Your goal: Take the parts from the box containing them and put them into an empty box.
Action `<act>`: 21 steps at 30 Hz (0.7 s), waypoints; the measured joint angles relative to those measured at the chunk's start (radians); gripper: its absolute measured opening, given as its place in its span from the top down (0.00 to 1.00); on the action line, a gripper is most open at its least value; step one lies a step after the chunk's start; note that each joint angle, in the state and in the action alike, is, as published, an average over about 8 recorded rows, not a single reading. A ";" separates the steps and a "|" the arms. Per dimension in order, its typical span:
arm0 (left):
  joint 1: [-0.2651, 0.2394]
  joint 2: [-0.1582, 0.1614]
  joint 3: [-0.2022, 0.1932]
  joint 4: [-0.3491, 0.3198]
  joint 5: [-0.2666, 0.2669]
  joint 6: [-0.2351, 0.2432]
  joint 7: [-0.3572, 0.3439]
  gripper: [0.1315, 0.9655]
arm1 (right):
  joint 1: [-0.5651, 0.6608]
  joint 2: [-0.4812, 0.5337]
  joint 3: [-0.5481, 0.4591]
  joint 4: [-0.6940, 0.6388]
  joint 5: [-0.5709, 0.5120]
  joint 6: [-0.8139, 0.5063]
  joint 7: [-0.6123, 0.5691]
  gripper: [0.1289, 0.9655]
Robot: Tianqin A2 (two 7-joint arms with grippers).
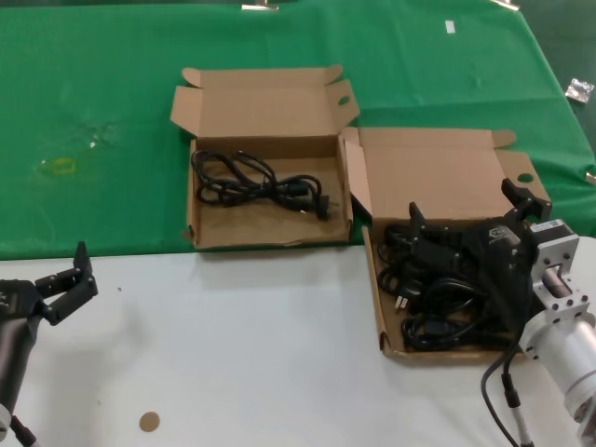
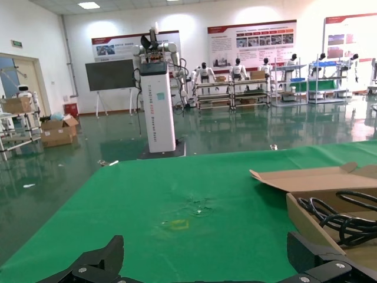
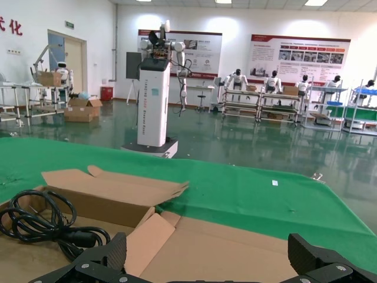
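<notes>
Beneath your right gripper (image 1: 463, 223) sits the shallow brown cardboard box still holding parts (image 1: 384, 279), and off toward your left arm, right beside it, the matching brown cardboard box (image 1: 199, 200) already holds one cord (image 1: 261, 184). The right gripper's fingers are spread wide over the tangled heap of black power cords (image 1: 433, 293). Risk: looped cables interlock, so one grab may drag several or tug the light box. The left gripper (image 1: 65, 279) idles, fingers spread.
</notes>
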 joint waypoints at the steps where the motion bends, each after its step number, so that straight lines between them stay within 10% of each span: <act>1: 0.000 0.000 0.000 0.000 0.000 0.000 0.000 0.00 | 0.000 0.000 0.000 0.000 0.000 0.000 0.000 0.00; 21: 0.000 0.000 0.000 0.000 0.000 0.000 0.000 0.00 | 0.000 0.000 0.000 0.000 0.000 0.000 0.000 0.00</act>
